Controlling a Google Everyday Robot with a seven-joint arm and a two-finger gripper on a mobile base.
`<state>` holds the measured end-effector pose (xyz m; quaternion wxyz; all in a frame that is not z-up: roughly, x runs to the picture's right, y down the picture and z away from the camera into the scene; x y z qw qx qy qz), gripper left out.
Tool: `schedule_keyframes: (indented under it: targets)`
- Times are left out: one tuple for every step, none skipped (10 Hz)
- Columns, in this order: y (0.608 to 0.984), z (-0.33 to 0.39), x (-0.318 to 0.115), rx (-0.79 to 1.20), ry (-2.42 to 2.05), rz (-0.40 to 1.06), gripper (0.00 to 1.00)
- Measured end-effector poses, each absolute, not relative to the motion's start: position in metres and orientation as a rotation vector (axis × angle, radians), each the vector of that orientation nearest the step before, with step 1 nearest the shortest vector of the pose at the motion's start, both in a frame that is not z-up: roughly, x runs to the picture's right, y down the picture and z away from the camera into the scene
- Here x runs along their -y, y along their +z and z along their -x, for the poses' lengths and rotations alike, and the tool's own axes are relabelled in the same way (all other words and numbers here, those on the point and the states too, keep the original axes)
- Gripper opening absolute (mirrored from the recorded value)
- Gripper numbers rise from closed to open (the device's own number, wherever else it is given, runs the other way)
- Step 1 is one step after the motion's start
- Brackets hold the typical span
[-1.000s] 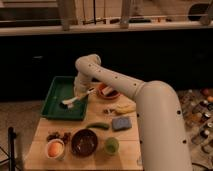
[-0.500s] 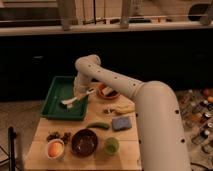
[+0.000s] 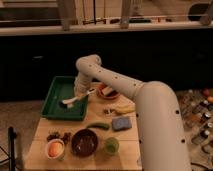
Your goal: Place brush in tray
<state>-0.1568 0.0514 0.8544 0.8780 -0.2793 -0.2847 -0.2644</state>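
Note:
A green tray [image 3: 56, 86] sits at the back left of the wooden table. A white brush [image 3: 72, 100] is tilted with its head over the tray's floor and its handle reaching past the tray's right rim. My gripper [image 3: 80, 93] is at the end of the white arm, closed around the brush's handle at the tray's right side. The arm comes in from the right and bends over the table.
On the table stand a red plate with food [image 3: 107, 92], a banana [image 3: 120, 109], a blue sponge [image 3: 121, 123], a green cucumber [image 3: 99, 126], a dark bowl [image 3: 84, 142], a green cup [image 3: 111, 145], a bowl with an orange [image 3: 55, 149] and dark nuts [image 3: 58, 135].

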Motion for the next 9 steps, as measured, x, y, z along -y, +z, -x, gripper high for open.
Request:
schedule_keyframes:
  targets:
    - [0.853,0.16,-0.051,0.598,-0.578,0.568,0.0]
    - [0.851,0.163,-0.05,0.602,-0.599,0.558,0.0]
    - [0.851,0.164,-0.05,0.604,-0.615,0.553,0.0]
    - [0.85,0.17,-0.049,0.61,-0.646,0.544,0.0]
    - [0.849,0.175,-0.049,0.613,-0.669,0.541,0.0]
    - [0.849,0.179,-0.049,0.615,-0.699,0.539,0.0]
    - [0.849,0.183,-0.047,0.615,-0.73,0.537,0.0]
    - [0.85,0.189,-0.045,0.617,-0.766,0.534,0.0]
    - [0.85,0.195,-0.043,0.616,-0.804,0.535,0.0]
